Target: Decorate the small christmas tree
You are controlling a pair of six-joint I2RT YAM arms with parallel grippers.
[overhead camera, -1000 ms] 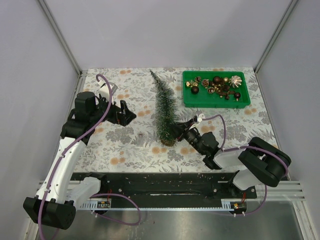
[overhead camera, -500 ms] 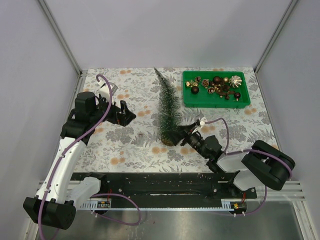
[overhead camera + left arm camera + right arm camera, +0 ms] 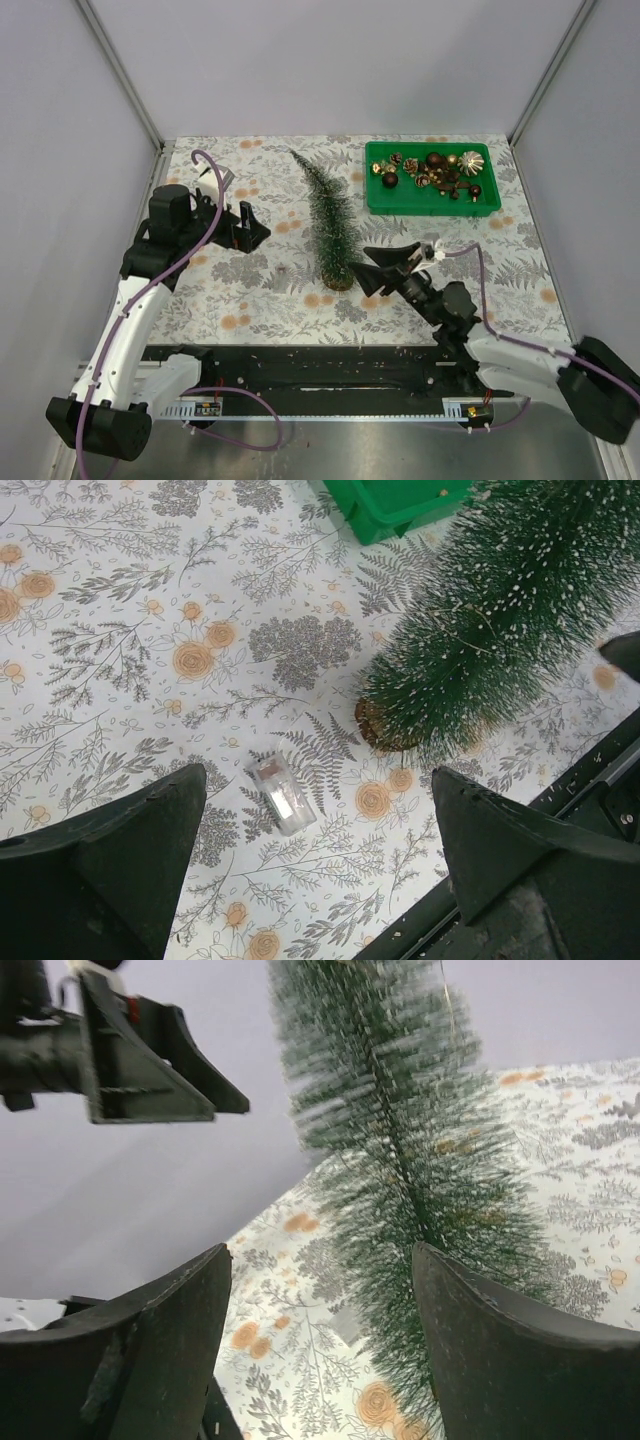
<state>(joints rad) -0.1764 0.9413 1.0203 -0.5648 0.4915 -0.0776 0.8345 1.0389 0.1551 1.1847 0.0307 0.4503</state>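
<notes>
Tree (image 3: 331,225) of dark green bristle, cone-shaped on a wooden disc, stands between left tool (image 3: 255,222) and right tool (image 3: 366,268), probably so either can reach it. Both are spread, empty.

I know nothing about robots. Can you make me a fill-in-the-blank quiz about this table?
Right of the slim dark green bottle-brush tree, shiny ornaments lie in a ____ plastic tray.
The right gripper beside the tree is ____ and holds nothing.
The small clear plastic piece lies on the tree's ____ side, nearer the left gripper.
Missing words: green, open, left.
</notes>
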